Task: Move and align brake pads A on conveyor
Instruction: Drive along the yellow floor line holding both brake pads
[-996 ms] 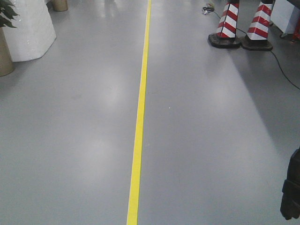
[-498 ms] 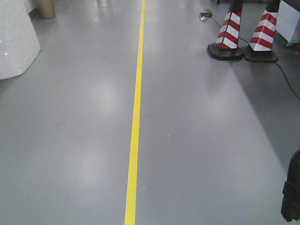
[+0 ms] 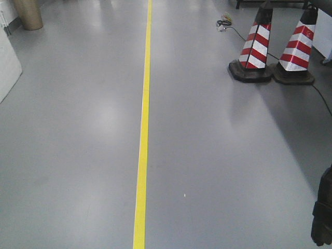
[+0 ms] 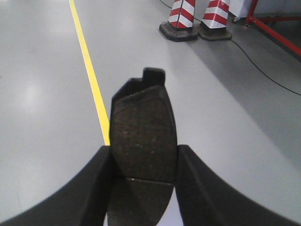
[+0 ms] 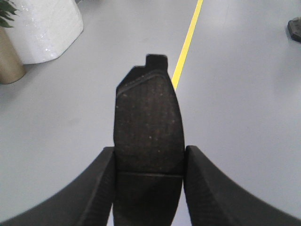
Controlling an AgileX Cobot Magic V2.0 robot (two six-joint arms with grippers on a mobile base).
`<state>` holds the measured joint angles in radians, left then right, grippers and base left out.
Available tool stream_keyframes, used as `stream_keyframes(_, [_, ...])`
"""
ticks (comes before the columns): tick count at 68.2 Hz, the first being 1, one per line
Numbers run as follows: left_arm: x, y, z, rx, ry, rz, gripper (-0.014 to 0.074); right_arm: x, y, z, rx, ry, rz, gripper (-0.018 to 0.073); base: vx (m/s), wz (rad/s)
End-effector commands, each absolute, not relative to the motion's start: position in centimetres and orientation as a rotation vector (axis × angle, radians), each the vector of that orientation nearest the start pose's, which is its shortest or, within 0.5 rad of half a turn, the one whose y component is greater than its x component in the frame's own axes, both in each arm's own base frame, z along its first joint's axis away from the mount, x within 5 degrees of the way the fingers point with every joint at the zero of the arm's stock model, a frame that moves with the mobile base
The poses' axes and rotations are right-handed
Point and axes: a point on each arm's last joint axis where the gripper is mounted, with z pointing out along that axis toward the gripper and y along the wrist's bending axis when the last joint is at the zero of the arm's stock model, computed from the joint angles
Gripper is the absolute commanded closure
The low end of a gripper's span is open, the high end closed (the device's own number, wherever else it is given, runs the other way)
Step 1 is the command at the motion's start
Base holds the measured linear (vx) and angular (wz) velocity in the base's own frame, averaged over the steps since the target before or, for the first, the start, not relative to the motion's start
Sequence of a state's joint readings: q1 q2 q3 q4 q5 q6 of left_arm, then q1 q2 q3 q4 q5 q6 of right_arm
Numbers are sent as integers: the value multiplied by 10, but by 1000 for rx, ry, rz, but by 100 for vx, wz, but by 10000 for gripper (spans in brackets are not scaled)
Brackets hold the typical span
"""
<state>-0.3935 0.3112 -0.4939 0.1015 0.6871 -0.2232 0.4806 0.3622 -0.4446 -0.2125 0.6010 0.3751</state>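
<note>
Two brake pads are in the robot's grip, one per arm, both above bare floor; the conveyor is not in any view. The left gripper [image 4: 143, 165] is clamped on a brake pad [image 4: 143, 136], its curved black fingers [image 4: 89, 188] pressing the pad's long edges. That pad is a flat, elongated slab with a dark, speckled, grainy friction face, a thin groove across it near the fingers and a small square tab at its far end. The right gripper [image 5: 149, 162] is closed in the same way on a second brake pad [image 5: 148, 127], which has the same rough, brown-flecked face, cross groove and end tab; its ribbed black fingers [image 5: 207, 188] touch both sides of the pad.

The floor [image 3: 78, 155] is smooth, glossy grey and shows soft reflections of overhead light. A yellow line [image 3: 142, 129] runs straight along it away from the robot. Toward the far right of the floor stand two cones [image 3: 257, 49] with red and white stripes on black bases, side by side, and a thin black cable [image 3: 319, 96] trails past them. A tan cylinder [image 3: 28, 13] stands at the far left. The right wrist view shows a white, pebbly-textured rounded block [image 5: 44, 26] and some green leaves [image 5: 7, 12] near it. A red metal frame [image 4: 275, 30] edges the left wrist view beside the cones.
</note>
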Motion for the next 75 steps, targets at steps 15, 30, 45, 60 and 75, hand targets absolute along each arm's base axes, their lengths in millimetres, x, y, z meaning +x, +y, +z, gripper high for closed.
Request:
stream_keyframes(15, [62, -20, 314, 199, 1875, -318, 603, 74, 27, 304, -220, 1874, 334, 564, 78, -2])
stream_keyframes(30, [62, -20, 314, 199, 1875, -318, 603, 74, 27, 304, -220, 1874, 334, 564, 77, -5])
stream_keyframes(45, [62, -20, 314, 199, 1875, -318, 603, 74, 27, 304, -220, 1874, 334, 564, 76, -5])
stream_keyframes(60, [62, -20, 314, 199, 1875, -318, 603, 74, 27, 304, -220, 1874, 334, 564, 73, -1])
stream_keyframes(75, [62, -20, 314, 199, 1875, -318, 603, 74, 27, 304, -220, 1874, 334, 564, 70, 7])
